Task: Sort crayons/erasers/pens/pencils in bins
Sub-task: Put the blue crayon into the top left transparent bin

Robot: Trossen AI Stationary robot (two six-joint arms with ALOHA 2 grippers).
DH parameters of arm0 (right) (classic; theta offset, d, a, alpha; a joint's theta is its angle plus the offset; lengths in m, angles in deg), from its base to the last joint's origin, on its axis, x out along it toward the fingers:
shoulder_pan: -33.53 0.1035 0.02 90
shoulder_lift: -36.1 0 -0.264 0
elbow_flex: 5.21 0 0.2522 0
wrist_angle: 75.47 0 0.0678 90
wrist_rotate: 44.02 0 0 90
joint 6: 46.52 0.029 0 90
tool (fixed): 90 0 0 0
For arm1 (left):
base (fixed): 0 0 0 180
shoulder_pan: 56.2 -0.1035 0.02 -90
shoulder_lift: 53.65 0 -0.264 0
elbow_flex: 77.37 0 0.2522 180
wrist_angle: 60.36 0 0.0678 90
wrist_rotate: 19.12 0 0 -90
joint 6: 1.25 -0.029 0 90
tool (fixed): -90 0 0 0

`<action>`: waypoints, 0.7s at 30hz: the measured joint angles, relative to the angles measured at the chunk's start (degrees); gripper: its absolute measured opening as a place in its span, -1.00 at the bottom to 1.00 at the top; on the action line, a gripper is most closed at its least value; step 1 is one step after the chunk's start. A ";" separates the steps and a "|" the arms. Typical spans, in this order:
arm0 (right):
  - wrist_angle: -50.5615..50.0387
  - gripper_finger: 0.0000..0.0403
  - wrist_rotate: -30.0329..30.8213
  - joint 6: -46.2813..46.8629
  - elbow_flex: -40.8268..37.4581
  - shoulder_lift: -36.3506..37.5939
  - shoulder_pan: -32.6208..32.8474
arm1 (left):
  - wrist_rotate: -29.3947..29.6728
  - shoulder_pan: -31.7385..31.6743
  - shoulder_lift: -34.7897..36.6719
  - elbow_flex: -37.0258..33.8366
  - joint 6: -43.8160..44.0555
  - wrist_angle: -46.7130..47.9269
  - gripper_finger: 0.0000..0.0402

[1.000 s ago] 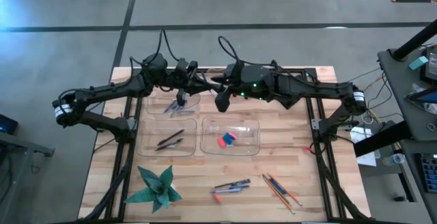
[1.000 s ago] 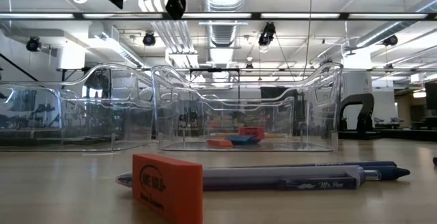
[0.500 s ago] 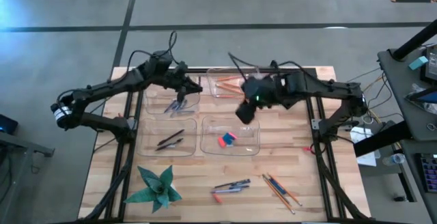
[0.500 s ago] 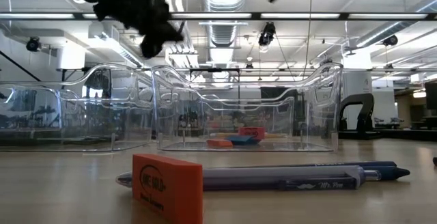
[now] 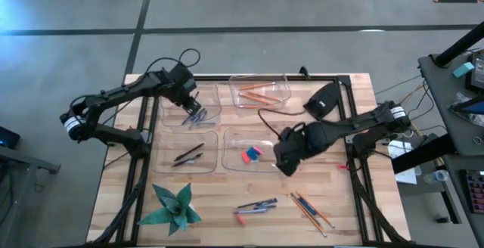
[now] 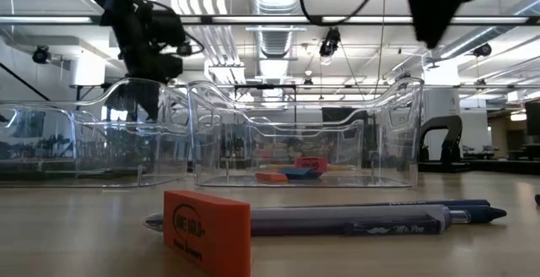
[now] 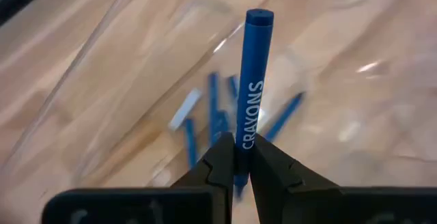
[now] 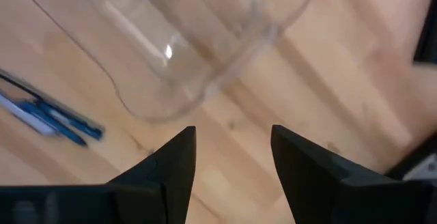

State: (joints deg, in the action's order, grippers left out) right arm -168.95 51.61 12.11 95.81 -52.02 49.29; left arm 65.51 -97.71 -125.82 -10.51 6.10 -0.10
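Note:
My left gripper (image 7: 236, 157) is shut on a blue crayon (image 7: 254, 67) printed CRAYONS, above the far-left bin (image 5: 170, 114), where several more blue crayons (image 7: 213, 118) lie. My right gripper (image 8: 232, 142) stands open with nothing between its fingers, pointing down over the table just off the right near corner of the near-right bin (image 8: 205, 67), which holds erasers (image 5: 251, 154). The far-right bin (image 5: 281, 86) holds orange pencils, and the near-left bin (image 5: 170, 159) holds dark pens. Loose pens (image 5: 257, 205), an orange eraser (image 6: 207, 230) and pencils (image 5: 310, 210) lie by the near edge. My left gripper pinches the crayon near its point between its two fingers. The crayon lies across the fingers, its point below them and its long blunt end sticking up and away from the bin. It is lifted clear of the bin's floor.
A green succulent-like plant (image 5: 175, 209) lies at the near left. A dark pouch (image 5: 324, 100) lies at the far right of the table. Bare wood shows between the near bins and the loose items.
My left gripper has tipped from nearly level to pointing down and has sunk toward the far-left bin with the crayon. My right gripper has swung from the far middle of the table toward the near right, tipping downward and coming lower beside the near-right bin.

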 joint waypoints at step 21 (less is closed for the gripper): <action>21.15 -0.11 -11.01 25.48 -19.63 -0.02 17.47 | 2.65 0.09 -7.64 -0.07 4.53 3.44 -0.92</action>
State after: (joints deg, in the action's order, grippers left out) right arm -147.80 40.60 37.59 76.18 -52.04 66.76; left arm 68.16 -97.63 -133.46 -10.57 10.63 3.34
